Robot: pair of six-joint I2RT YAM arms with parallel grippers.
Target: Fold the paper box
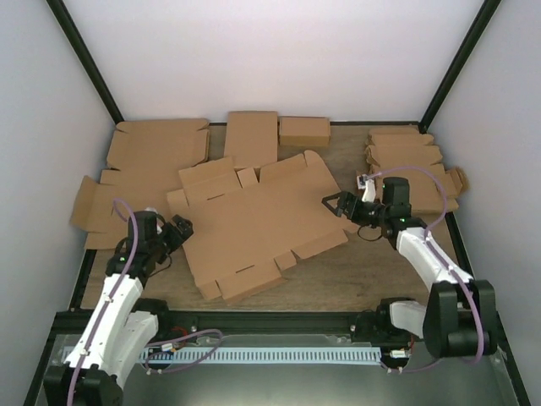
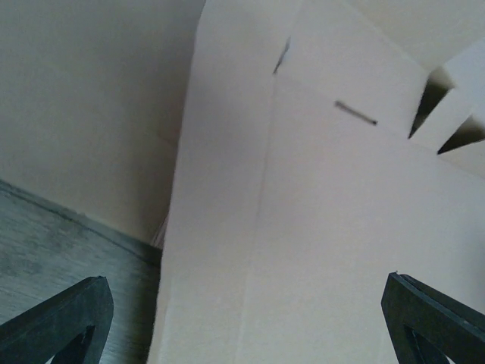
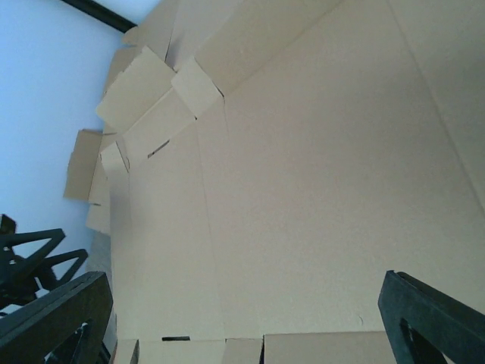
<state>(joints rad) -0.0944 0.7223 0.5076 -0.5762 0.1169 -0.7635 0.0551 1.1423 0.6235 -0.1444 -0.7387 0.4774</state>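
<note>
The paper box (image 1: 254, 224) lies unfolded and flat in the middle of the table, a wide brown die-cut sheet turned at a slant, with flaps and tabs round its edges. My left gripper (image 1: 182, 229) stands open at the sheet's left edge. In the left wrist view the cardboard (image 2: 326, 227) fills the space ahead of the spread fingertips (image 2: 68, 318), and the gripper (image 2: 250, 326) holds nothing. My right gripper (image 1: 335, 205) stands open at the sheet's right edge. Its wrist view looks across the box (image 3: 303, 189) past wide-apart fingers (image 3: 432, 318), and the gripper (image 3: 246, 322) is empty.
More flat cardboard blanks (image 1: 156, 145) lie at the back left, with one (image 1: 91, 205) hanging over the left edge. A tall blank (image 1: 251, 135) and a small folded box (image 1: 304, 129) sit at the back. A stack of notched blanks (image 1: 407, 156) is behind the right arm.
</note>
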